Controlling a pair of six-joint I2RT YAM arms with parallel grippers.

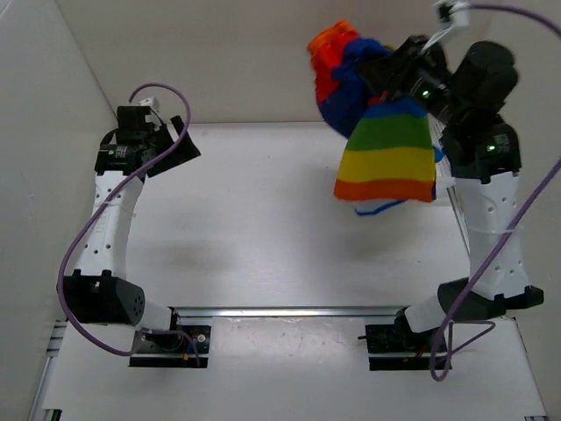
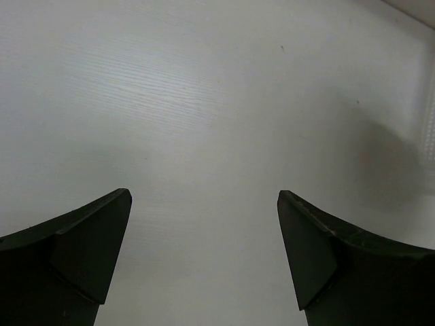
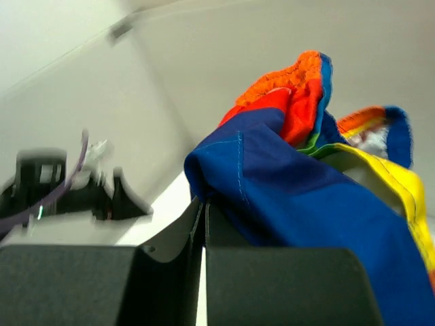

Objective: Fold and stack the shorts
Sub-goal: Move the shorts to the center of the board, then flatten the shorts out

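Right claw (image 1: 392, 77) holds the shorts (image 1: 386, 158) high over the far right corner of the table (image 1: 263, 237), the cloth hanging clear of the surface. The jaws are pressed together on a bunch of dark blue fabric. In the wrist view that blue fold sits right at the closed tips and spills over one finger. A red and orange gathered part bulges up and to the left of the claw. One leg hangs below it, striped from top to hem in blue, green, yellow and orange, with a thin blue strand showing under the hem. Across the table, the left claw (image 1: 175, 145) stands wide open with nothing between its fingers (image 2: 88, 251), poised over bare white tabletop and well apart from the shorts.
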